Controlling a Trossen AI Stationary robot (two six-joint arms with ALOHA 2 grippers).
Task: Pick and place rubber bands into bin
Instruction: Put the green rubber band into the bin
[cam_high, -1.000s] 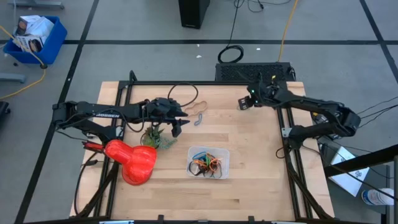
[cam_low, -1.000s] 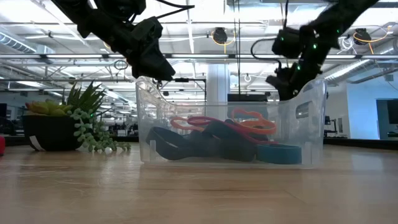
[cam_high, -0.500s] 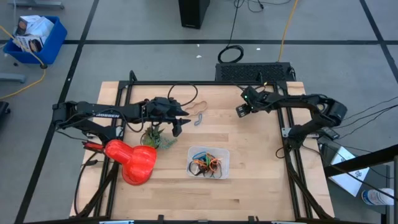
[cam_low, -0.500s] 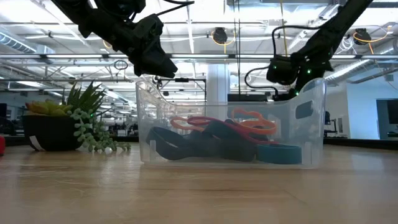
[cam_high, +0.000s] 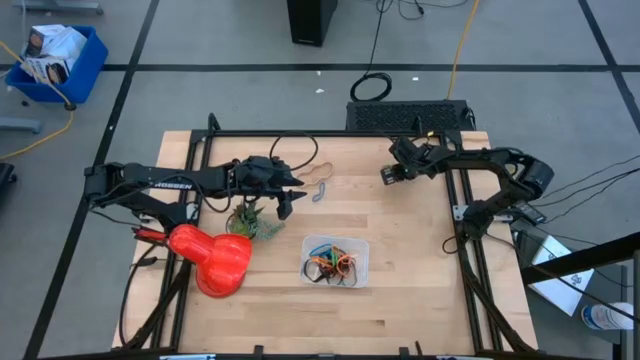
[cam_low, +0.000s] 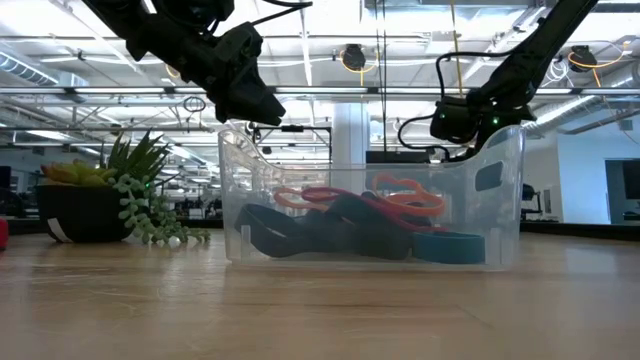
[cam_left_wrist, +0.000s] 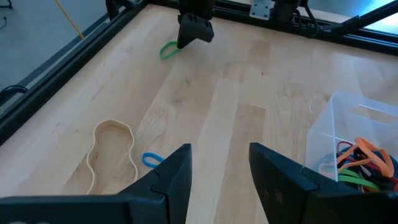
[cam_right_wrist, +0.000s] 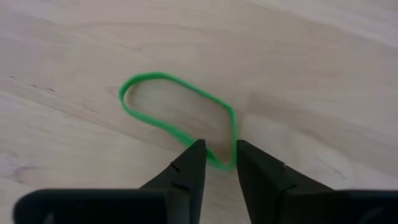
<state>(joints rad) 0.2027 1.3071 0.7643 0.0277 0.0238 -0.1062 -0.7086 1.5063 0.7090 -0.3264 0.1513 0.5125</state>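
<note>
A green rubber band (cam_right_wrist: 177, 112) lies flat on the bare wood near the far right corner of the worktop (cam_high: 400, 280), bent into a lopsided loop. The right gripper (cam_right_wrist: 217, 163) is down on it, its two dark fingers (cam_right_wrist: 186, 177) standing one on each side of the near strand of the loop, with the strand running through the narrow gap between them; whether they actually pinch it cannot be told. From the left wrist view the same green rubber band shows just beside the tip of the right gripper, close to the black frame rail at the worktop's far edge.

The bin (cam_high: 336, 260), a clear tray, sits toward the near edge, about midway along it. Inside it lie rubber bands (cam_low: 350, 215) in orange, red, black, blue and green, heaped together on its floor.

A tan rubber band (cam_left_wrist: 112, 152) and a small blue rubber band (cam_left_wrist: 151, 159) lie loose on the wood toward the far edge, left of centre, close to each other.

The left gripper (cam_left_wrist: 217, 171) hovers above those two loose bands, its fingers spread apart and empty.

A small potted plant (cam_high: 250, 220) stands near the left edge, with a red object (cam_high: 212, 258) just beside it toward the near edge.
</note>
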